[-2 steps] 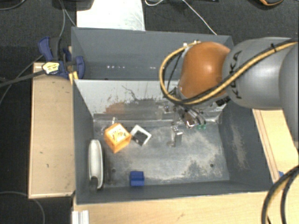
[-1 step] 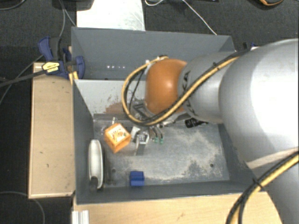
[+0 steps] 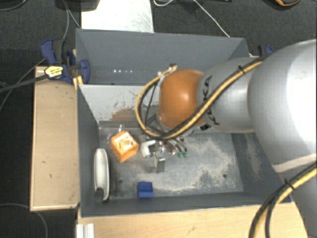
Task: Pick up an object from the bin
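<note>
Our gripper (image 3: 159,158), grip unreadable; orange printed cube (image 3: 124,145) just left of it, open grey metal bin floor (image 3: 213,170) rightward.

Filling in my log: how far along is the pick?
Done: the gripper is down in the bin, beside the orange cube. In hand: nothing visibly lifted; cube, blue block and white oval piece lie on the floor. Left: grasping and lifting one.

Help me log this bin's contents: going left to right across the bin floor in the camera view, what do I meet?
white oval thing → orange cube → blue block → gripper. The small bits right beside the gripper overlap it, so they are left out.
</note>
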`<action>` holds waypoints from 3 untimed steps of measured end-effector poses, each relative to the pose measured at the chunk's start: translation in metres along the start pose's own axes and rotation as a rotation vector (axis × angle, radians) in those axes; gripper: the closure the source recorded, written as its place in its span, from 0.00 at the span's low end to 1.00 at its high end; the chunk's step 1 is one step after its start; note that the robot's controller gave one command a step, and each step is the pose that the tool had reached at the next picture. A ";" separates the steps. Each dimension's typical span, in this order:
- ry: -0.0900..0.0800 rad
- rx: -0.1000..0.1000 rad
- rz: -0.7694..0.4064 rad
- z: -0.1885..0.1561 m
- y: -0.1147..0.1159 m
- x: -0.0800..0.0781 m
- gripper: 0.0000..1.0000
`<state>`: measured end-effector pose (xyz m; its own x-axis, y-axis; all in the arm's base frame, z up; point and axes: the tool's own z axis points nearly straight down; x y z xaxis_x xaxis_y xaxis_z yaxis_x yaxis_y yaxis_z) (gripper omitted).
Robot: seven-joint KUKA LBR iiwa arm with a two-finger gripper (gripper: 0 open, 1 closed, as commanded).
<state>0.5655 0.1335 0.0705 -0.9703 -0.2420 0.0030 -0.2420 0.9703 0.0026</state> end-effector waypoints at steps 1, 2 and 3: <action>-0.009 0.000 0.064 -0.005 -0.008 -0.023 0.00; -0.001 0.000 -0.065 -0.107 -0.009 -0.019 0.00; -0.015 0.002 -0.240 -0.033 -0.015 -0.020 0.00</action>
<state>0.5886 0.1233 0.1031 -0.8851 -0.4653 -0.0124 -0.4654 0.8851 -0.0005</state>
